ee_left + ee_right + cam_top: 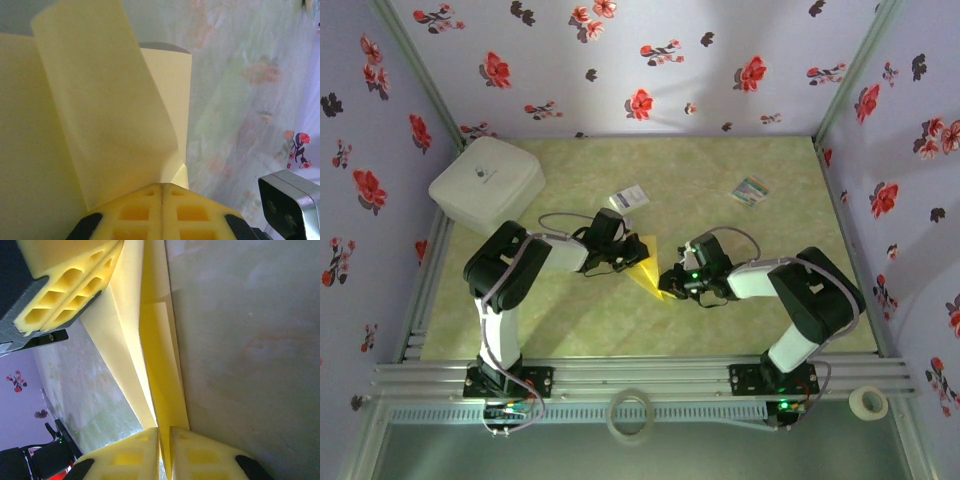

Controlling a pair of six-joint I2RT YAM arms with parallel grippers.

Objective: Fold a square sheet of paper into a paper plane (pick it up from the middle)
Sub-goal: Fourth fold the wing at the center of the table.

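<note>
Spanning the gap between both grippers mid-table, the folded yellow paper (pixel 648 268) has one flap curling up. The left gripper (pixel 162 192) is pressed together on its left edge. The right gripper (pixel 164 432) straddles its right fold, fingers almost meeting. A white card (pixel 629 198) lies just beyond, a striped card (pixel 751 190) far right, a white box (pixel 487 183) in the far-left corner.
</note>
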